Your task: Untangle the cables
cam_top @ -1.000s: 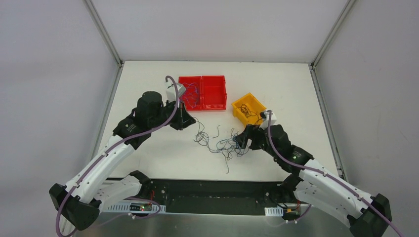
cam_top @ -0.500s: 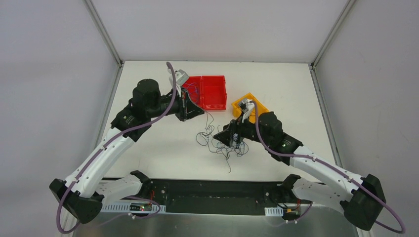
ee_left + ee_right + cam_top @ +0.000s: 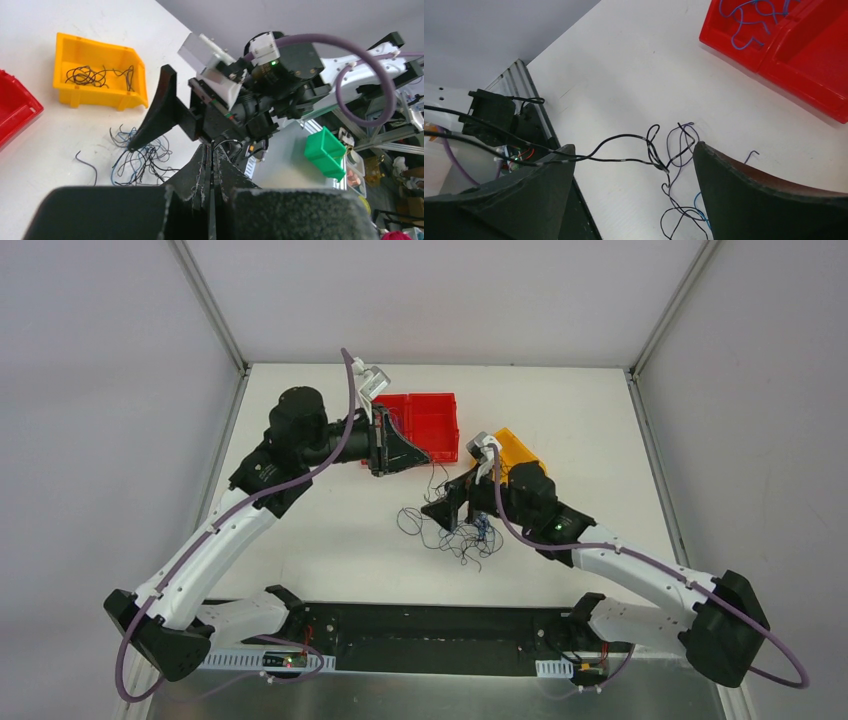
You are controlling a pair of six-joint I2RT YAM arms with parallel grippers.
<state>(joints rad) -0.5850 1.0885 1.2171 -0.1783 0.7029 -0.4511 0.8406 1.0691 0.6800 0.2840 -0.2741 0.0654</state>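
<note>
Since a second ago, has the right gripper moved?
Yes. The right gripper has shifted left, away from the yellow bin, and now hangs open over the cables on the near side of the red bin.

A robotics lab: a white table (image 3: 300, 540) boxed in by plain grey panels (image 3: 440, 300) on aluminium posts (image 3: 212, 305), plastic parts bins (image 3: 440, 398) on it, cluttered racks (image 3: 385, 142) beyond.

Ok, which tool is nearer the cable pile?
Right: the right tool is open over the pile; the left tool, shut on a cable, sits off it by the red bin.
</note>
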